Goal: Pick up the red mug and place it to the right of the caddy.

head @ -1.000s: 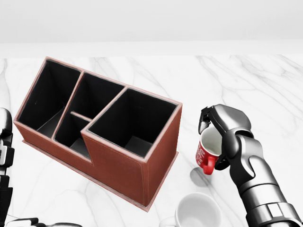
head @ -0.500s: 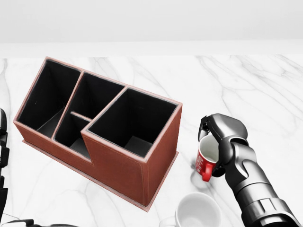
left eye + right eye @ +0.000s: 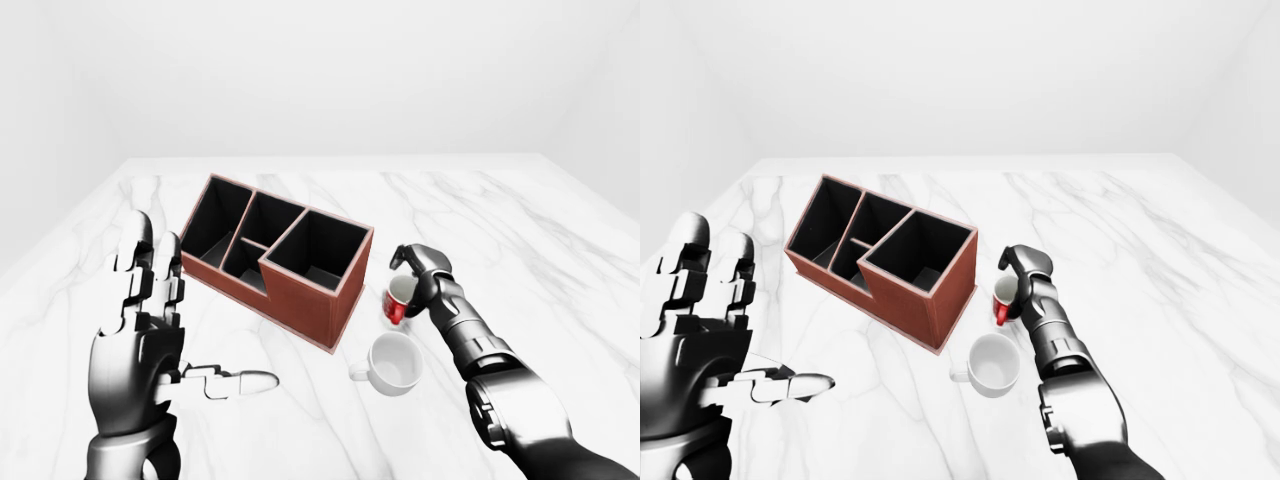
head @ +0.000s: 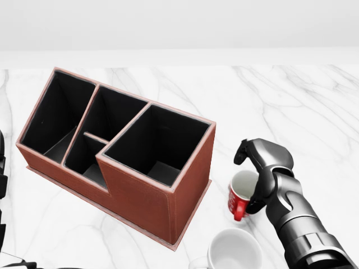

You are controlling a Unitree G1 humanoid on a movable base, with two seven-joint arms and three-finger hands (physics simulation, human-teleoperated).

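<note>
Right hand [image 4: 259,180] letting go of the red mug [image 4: 240,199], just right of the caddy [image 4: 126,151] with a white mug [image 4: 233,251] close below, open desk [image 4: 303,106] rightward, left hand [image 3: 140,340] spread open.

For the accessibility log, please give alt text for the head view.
The robot's right hand lets go of a red mug on the white marble table, just right of a brown leather compartmented caddy. A white mug sits at the bottom edge.
</note>
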